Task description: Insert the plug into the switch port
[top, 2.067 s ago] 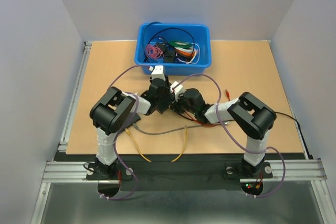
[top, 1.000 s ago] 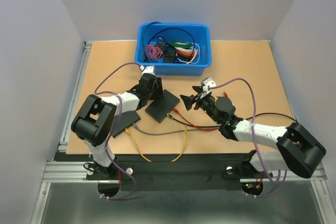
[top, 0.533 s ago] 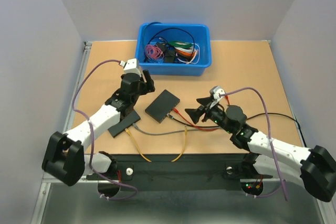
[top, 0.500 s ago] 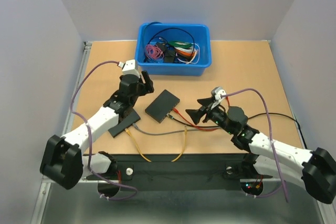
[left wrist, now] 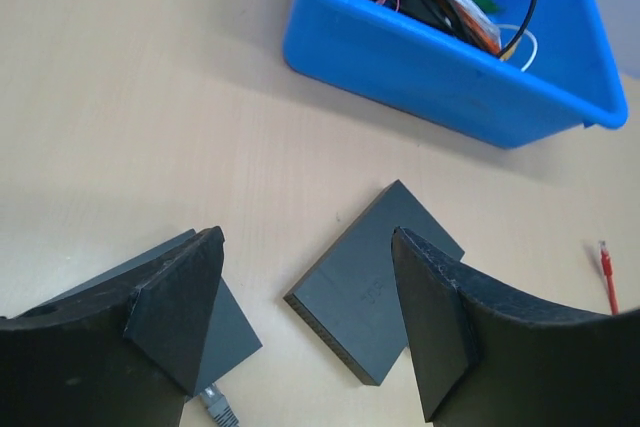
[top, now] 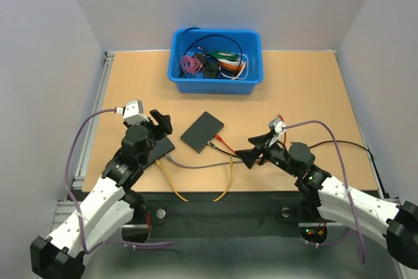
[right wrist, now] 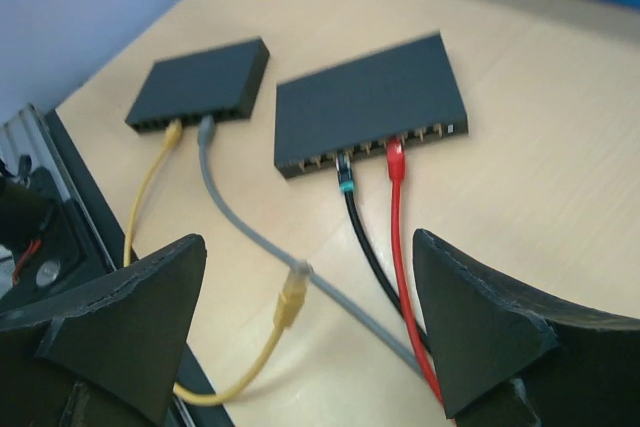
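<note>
- The left gripper is held above the left part of the table, its jaws spread wide with nothing between them.
- The right gripper is poised low over the near right of the table, its jaws likewise parted wide and nothing gripped.
- The loose yellow plug is seen lying on the table on the near side of the switch, just beside the grey cable and touched by neither gripper.
- A red cable and a black cable are seen plugged close together into ports on the near face of the switch.
- A second switch is set to the left, apart from the first; the grey cable and the other end of the yellow cable are plugged into it.
- A blue bin of tangled cables is placed towards the far edge of the table.
</note>
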`<state>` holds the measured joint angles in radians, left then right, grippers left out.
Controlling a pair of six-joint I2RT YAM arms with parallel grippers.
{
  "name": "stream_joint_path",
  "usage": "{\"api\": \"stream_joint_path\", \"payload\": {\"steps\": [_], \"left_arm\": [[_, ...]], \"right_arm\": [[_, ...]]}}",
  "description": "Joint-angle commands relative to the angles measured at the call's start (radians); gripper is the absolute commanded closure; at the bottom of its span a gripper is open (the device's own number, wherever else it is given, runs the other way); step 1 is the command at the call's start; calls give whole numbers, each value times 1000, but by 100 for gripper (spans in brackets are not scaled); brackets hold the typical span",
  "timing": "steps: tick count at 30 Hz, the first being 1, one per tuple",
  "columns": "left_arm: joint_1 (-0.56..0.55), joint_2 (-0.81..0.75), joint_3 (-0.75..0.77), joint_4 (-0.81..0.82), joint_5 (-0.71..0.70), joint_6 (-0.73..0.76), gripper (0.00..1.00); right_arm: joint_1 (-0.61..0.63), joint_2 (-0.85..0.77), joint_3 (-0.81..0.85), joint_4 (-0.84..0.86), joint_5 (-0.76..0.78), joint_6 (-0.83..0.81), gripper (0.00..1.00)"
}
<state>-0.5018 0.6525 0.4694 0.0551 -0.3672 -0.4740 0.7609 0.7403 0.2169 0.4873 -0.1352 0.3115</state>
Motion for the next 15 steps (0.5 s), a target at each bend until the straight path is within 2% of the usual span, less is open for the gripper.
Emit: {"api": "stream_joint_path", "payload": {"steps": [1, 10, 15], "left_arm": [[0, -111, -50, 51, -46, -2, 22], [0, -228, -80, 46, -93, 5, 22], [0, -358, -100, 25, -161, -14, 21]], "right_arm": [[9, -25, -43, -6, -30, 49, 11], [11, -7, -42, 5, -34, 38, 11], [11, -4, -44, 8, -34, 38, 10]]}}
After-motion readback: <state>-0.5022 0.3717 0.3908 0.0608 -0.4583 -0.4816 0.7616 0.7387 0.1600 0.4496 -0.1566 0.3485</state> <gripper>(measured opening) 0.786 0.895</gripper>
